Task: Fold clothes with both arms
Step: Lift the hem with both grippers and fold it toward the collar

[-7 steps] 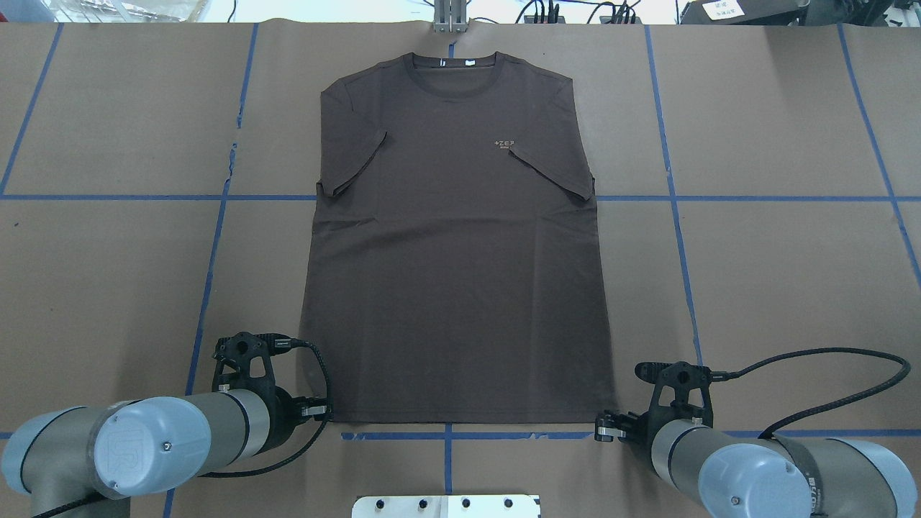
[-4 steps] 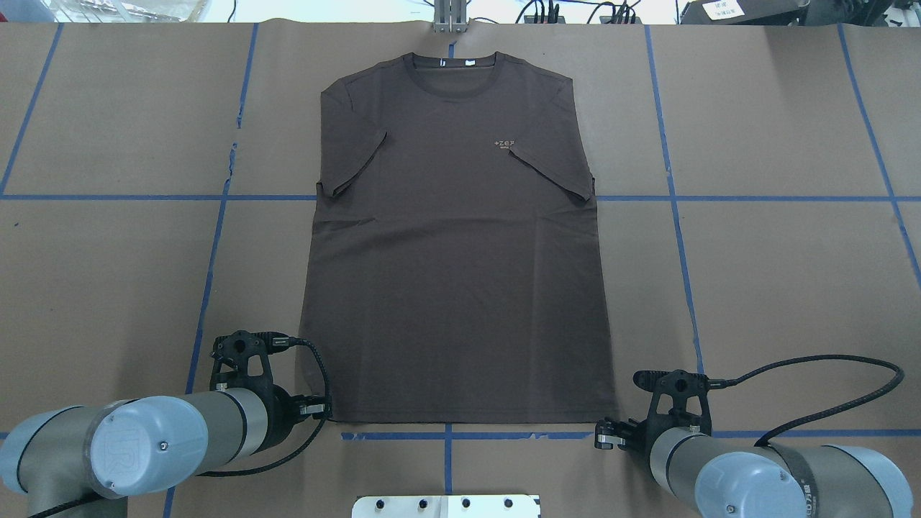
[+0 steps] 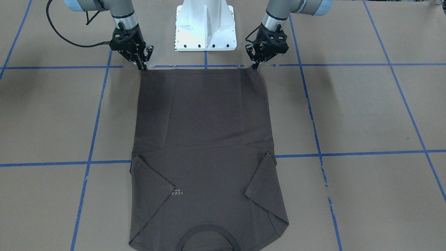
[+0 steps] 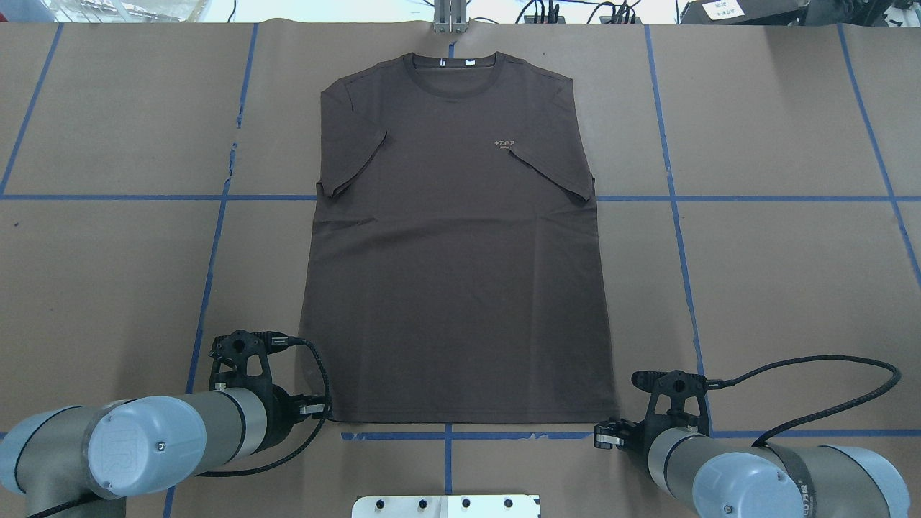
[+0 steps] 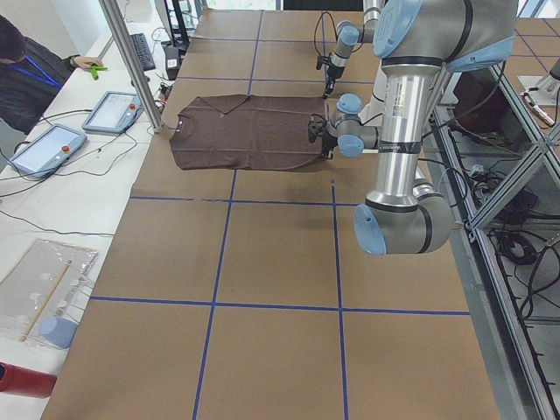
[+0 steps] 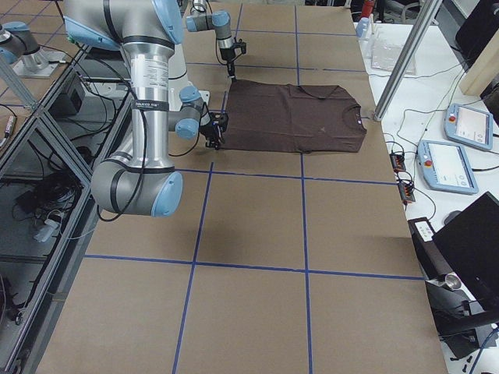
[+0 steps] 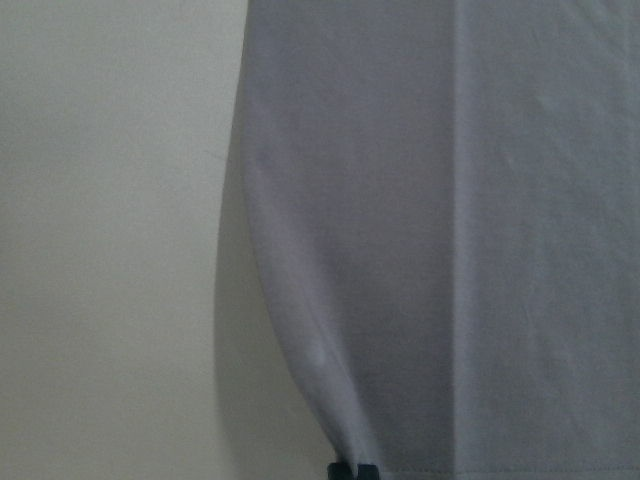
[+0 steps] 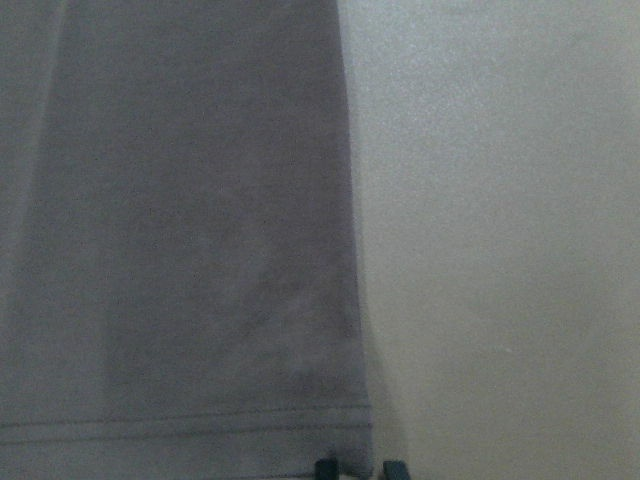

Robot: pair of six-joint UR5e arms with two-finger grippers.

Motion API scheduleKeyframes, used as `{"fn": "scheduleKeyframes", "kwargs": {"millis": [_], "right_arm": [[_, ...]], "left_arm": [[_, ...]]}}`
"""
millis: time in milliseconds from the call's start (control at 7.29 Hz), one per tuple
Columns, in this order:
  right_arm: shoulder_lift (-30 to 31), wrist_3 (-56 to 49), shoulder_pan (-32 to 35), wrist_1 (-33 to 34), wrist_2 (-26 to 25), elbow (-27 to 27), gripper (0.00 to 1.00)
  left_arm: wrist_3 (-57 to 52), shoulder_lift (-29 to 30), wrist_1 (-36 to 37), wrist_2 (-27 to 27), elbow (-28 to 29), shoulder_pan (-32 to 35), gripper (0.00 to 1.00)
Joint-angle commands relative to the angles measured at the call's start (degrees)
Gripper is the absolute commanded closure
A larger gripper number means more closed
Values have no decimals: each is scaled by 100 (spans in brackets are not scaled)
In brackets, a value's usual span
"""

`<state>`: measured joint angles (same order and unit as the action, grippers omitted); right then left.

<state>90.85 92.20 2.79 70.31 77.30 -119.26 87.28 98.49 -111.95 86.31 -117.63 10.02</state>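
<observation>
The dark brown T-shirt [image 4: 453, 273] lies flat on the brown table, collar at the far side and both sleeves folded in; it also shows in the front view [image 3: 205, 139]. My left gripper [image 4: 325, 412] [image 3: 255, 67] is at the near left hem corner. In the left wrist view [image 7: 352, 471] its fingertips are pressed together on the slightly lifted corner. My right gripper [image 4: 601, 435] [image 3: 142, 67] is at the near right hem corner. In the right wrist view [image 8: 360, 468] its fingertips stand apart, straddling the shirt's edge [image 8: 180, 250].
The white pedestal base [image 3: 205, 24] stands between the arms just behind the hem. Blue tape lines [image 4: 676, 198] grid the table. A metal post [image 4: 450, 18] stands past the collar. An operator [image 5: 26, 61] and tablets [image 6: 452, 164] are beyond the far edge.
The right gripper has shifted slightly back toward the robot at the hem corner. The left gripper has barely moved. The shirt lies as before.
</observation>
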Motion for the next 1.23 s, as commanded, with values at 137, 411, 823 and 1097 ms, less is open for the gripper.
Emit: {"fn": "scheduleKeyframes", "kwargs": {"millis": [137, 411, 823, 1097], "right_arm": [[-15, 0, 28, 0, -22, -62, 100], [3, -9, 81, 827, 30, -900, 100], [-513, -9, -41, 3657, 601, -3133, 100], [-1661, -18, 167, 5082, 785, -3315, 100]], "left_arm": [[0, -5, 7, 9, -32, 0, 100], [-9, -66, 137, 35, -441, 17, 100], [53, 30, 2758, 796, -2862, -26, 100], [-26, 301, 3258, 1141, -3162, 35, 100]]}}
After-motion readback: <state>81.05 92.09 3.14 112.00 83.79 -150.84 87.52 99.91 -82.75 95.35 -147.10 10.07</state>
